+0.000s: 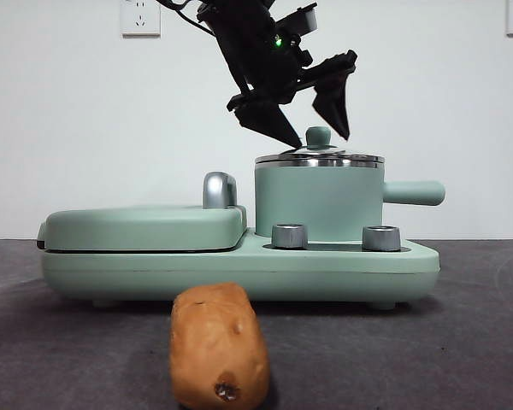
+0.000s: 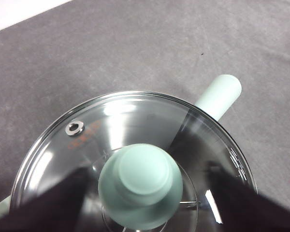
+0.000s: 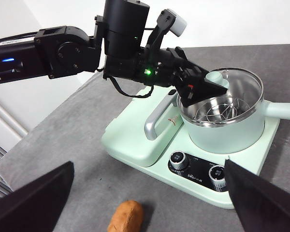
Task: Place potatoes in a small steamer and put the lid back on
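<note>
Now the lid-lifting step is in hand: the left gripper (image 1: 315, 128) is held spread wide astride the mint knob (image 2: 140, 186), nothing gripped yet. Closing on it is called for next. One lid (image 1: 319, 159) is seen seated on one small steamer (image 1: 318, 203), centre frame; one potato (image 1: 219, 346) lies bottom centre. The right gripper (image 3: 145, 203) is held wide, empty.

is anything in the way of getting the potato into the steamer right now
Yes: the glass lid still sits on the small steamer, closing its opening. The left gripper hangs open around the lid's green knob with its jaws on either side. The potato lies on the table in front of the appliance; the right gripper is open above it.
</note>
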Available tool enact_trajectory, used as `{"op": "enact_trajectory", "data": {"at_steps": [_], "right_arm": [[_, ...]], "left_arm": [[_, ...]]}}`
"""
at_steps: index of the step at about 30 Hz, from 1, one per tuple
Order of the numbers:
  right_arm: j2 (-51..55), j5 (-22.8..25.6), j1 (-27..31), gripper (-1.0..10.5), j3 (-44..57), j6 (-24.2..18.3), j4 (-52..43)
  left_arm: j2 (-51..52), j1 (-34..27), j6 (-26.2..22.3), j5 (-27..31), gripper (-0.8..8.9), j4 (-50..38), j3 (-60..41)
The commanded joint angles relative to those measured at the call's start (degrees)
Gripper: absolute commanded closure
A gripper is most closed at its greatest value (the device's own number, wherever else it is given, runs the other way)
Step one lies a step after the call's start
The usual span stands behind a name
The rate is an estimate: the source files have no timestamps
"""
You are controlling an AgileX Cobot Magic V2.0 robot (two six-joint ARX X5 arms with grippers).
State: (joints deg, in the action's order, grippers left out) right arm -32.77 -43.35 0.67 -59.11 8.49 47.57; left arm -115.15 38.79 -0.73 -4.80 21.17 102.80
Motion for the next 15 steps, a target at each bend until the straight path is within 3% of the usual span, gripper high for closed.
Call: {"op": "enact_trajectory", "data": {"at_steps": [1,5,10,12,15], "right_arm": [[-0.46,-0.2,-0.17,4.5,-1.01,1.22,-0.35],[-0.46,-0.2,-0.17,4.5,-1.01,1.42,-0.35],[-0.46,-0.2,-0.17,4.5,-1.01,1.68,-0.33],[-0.46,-0.2,-0.17,4.5,-1.01,1.79,-0.33],[-0.46,-0.2,-0.17,4.5,-1.01,1.81,-0.33]], "left_arm": [[-1.18,0.59,-0.79,-0.07,6.07,-0.48,1.86],[-1.2,0.55,-0.81,-0.07,6.1,-1.27,1.86],[-1.25,0.48,-1.75,-0.07,7.2,-1.62,1.86],[-1.25,0.48,-1.84,-0.07,8.06,-1.6,1.86],[-1.25,0.46,-1.81,-0.09,8.09,-2.36,1.86]]}}
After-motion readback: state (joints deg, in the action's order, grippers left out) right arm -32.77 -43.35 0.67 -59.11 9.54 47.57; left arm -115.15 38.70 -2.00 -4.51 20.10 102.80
